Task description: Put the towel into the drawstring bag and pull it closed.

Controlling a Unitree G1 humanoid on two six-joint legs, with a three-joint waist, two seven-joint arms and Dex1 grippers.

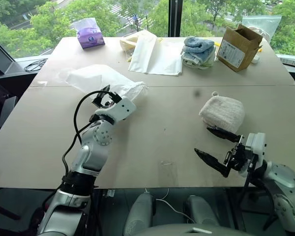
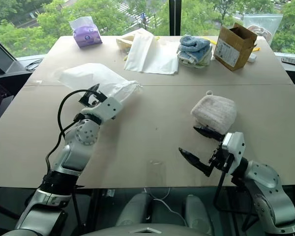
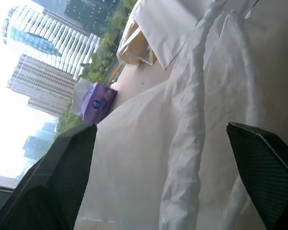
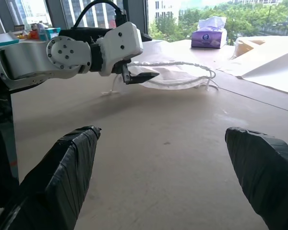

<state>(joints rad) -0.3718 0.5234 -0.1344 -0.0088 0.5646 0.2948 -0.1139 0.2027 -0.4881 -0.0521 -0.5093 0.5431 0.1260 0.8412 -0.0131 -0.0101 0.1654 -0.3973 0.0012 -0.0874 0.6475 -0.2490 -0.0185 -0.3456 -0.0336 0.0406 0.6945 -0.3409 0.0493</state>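
**Bag and towel apart, both pincers empty**

My left pincer point(image 1: 104, 98) stands spread wide at the gathered mouth of the thin translucent white drawstring bag point(image 1: 101, 78). Right of the bag lies the cream fluffy terry towel point(image 1: 222, 112); my right pincer point(image 1: 215, 146), spread wide, hovers just before it.

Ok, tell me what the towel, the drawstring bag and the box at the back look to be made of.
Towel: cream terry cloth, going by its fluffy looped nap.
Drawstring bag: thin white fabric, probably synthetic; it lies crinkled and slightly see-through, with twisted cords.
Box: brown corrugated cardboard, matte, flaps open.
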